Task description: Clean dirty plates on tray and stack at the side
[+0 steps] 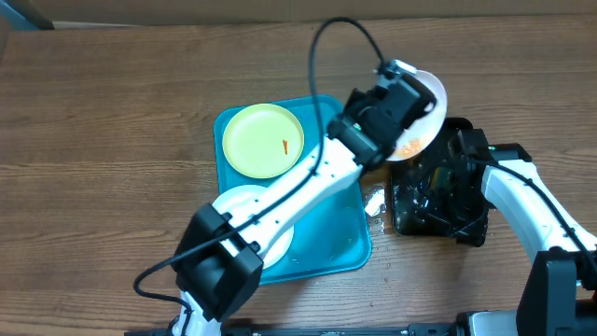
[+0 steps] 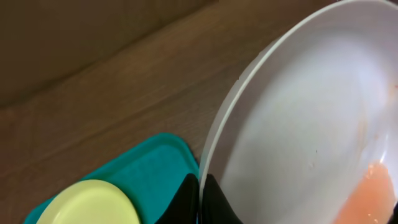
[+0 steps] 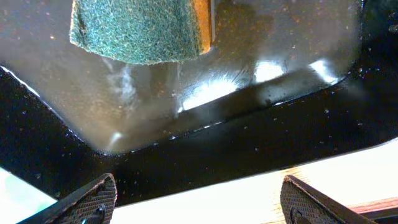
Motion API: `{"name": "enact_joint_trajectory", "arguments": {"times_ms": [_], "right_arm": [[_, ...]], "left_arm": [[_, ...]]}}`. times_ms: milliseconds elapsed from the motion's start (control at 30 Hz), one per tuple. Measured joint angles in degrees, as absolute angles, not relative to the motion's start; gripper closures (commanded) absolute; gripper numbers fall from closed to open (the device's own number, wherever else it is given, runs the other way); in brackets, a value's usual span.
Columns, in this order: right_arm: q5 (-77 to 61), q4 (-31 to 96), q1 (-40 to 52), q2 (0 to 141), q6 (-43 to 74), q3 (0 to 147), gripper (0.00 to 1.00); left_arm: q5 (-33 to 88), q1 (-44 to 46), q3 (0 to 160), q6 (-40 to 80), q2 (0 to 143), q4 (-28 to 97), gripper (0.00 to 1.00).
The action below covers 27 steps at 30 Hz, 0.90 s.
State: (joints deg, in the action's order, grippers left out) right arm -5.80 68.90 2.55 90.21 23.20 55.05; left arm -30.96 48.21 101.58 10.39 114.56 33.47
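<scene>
From overhead, a wooden table [image 1: 112, 112] carries the turquoise tray [image 1: 345, 238], a rounded rectangle with a raised rim, and 2 of the 3 plates lie on it. The yellow plate [image 1: 261, 140] sits in the tray's far corner, pale yellow with a greener rim and 1 small red-orange streak right of its middle. The other white plate [image 1: 244, 201] lies in the near left part of the tray, largely covered by the left arm [image 1: 298, 187], which runs diagonally across the tray from the near edge. At that arm's end the held white plate [image 1: 431, 105] is off the tray, tilted above the table just beyond the tray's far right corner and next to the black tray [image 1: 438, 210]; an orange smear shows along its lower rim. The right arm [image 1: 522, 196] comes in from the right with its end over the black tray. In the left wrist view, the left gripper [image 2: 200, 200] has its 2 dark fingers pinched together on the rim of the held white plate, which fills the right side, glossy white with a watery pink-orange patch at its lowest part; a corner of the turquoise tray and the yellow plate show below left. In the right wrist view, the right gripper [image 3: 199, 202] has its ridged fingers spread wide, gripping nothing, above the black tray, which holds murky liquid and a sponge [image 3: 140, 31] with a green scouring face.
</scene>
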Motion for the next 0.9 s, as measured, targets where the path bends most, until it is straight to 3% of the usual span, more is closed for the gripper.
{"name": "enact_joint_trajectory", "arguments": {"times_ms": [367,900], "right_arm": [[-5.8,69.0,2.5,90.2,22.5,55.0,0.13],[-5.8,68.9,2.5,90.2,22.5,55.0,0.13]], "left_arm": [[-42.8,54.1,101.6,-1.5,114.6,27.4,0.96],[-46.5,54.2,101.6,-4.7,114.6,27.3,0.96]]}}
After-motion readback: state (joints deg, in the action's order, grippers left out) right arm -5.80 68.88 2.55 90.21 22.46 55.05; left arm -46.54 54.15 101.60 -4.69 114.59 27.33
